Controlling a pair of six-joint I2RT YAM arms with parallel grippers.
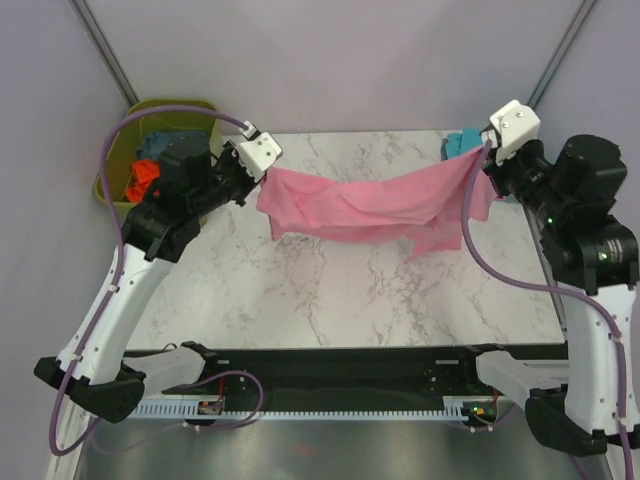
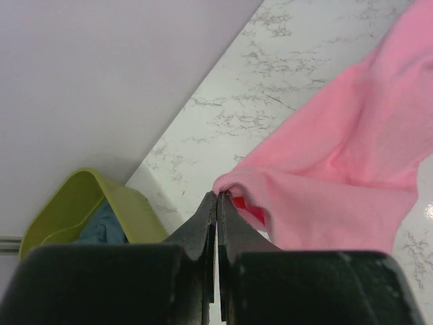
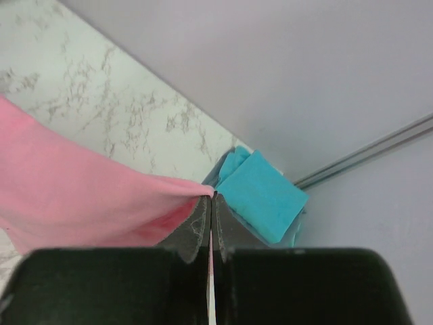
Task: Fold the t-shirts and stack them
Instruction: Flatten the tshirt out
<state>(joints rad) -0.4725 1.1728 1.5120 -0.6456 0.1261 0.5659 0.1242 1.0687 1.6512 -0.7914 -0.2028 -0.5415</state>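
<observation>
The light pink t-shirt [image 1: 365,210] hangs stretched in the air between my two grippers, sagging in the middle above the marble table [image 1: 330,300]. My left gripper [image 1: 258,172] is shut on its left end; in the left wrist view [image 2: 218,196] the pink cloth [image 2: 338,156] bunches at the fingertips. My right gripper [image 1: 483,158] is shut on its right end, as the right wrist view [image 3: 211,196] shows, with pink cloth [image 3: 74,196] to its left. A folded turquoise t-shirt [image 3: 260,193] lies at the table's back right corner [image 1: 458,143]. Orange [image 1: 143,180] and slate blue [image 1: 152,145] shirts lie in the tub.
The olive-green tub [image 1: 115,180] stands off the table's back left corner, also in the left wrist view [image 2: 67,210]. Grey walls close the back and sides. The arm bases sit along the near edge.
</observation>
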